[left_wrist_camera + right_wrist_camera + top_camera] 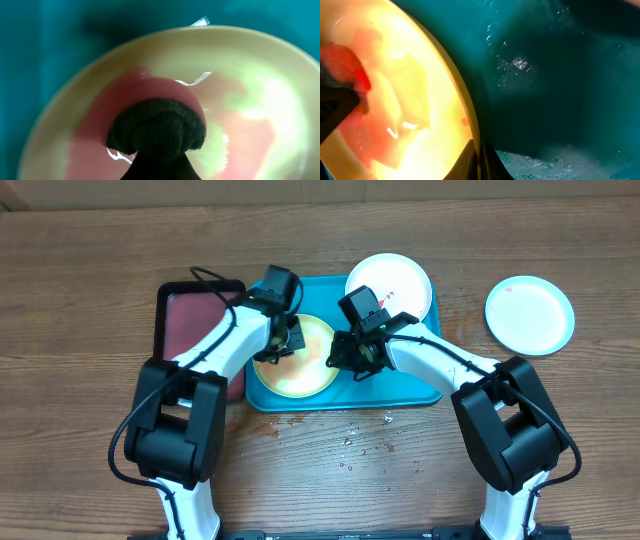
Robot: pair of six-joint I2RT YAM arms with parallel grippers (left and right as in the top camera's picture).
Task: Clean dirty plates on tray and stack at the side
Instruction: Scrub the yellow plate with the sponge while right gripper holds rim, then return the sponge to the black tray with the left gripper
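Observation:
The lime green plate (300, 365) lies on the turquoise tray (410, 392), smeared with red sauce (95, 135). My left gripper (283, 342) is shut on a dark sponge (157, 125) pressed onto the plate's left part. My right gripper (345, 358) is shut on the green plate's right rim (470, 125), pinching it between the fingers (477, 160). The white plate (390, 280) with a small red smear lies at the tray's far right corner. The light blue plate (529, 314) lies on the table to the right of the tray.
A black tray (190, 320) with reddish liquid stands left of the turquoise tray, under my left arm. Water drops (350, 442) and red spots lie on the wooden table in front of the tray.

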